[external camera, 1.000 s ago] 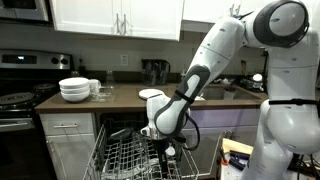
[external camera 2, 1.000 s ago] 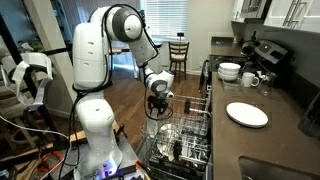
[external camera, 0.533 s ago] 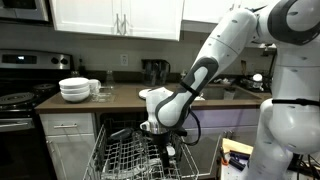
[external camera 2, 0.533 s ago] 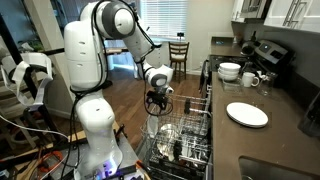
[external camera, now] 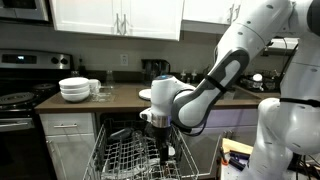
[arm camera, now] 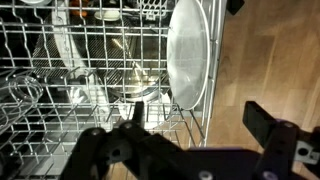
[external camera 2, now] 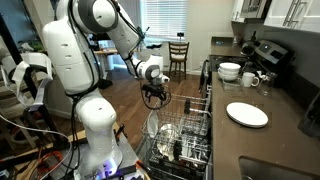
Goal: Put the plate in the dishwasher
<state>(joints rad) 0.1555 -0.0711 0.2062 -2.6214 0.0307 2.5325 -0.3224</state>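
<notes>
plate upright in dishwasher below claw (released, empty) | we judge placement done | next: lift clear

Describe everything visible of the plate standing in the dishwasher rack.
The plate is small, round, plain white and shallow, with a smooth glazed look and a faint raised rim. It stands upright on its edge among the tines at the outer side of the pale wire rack of the open dishwasher, next to the wooden floor. Only the rack wires touch it. The gripper hangs open above it, clear of its rim. No chips or food are visible.
</notes>
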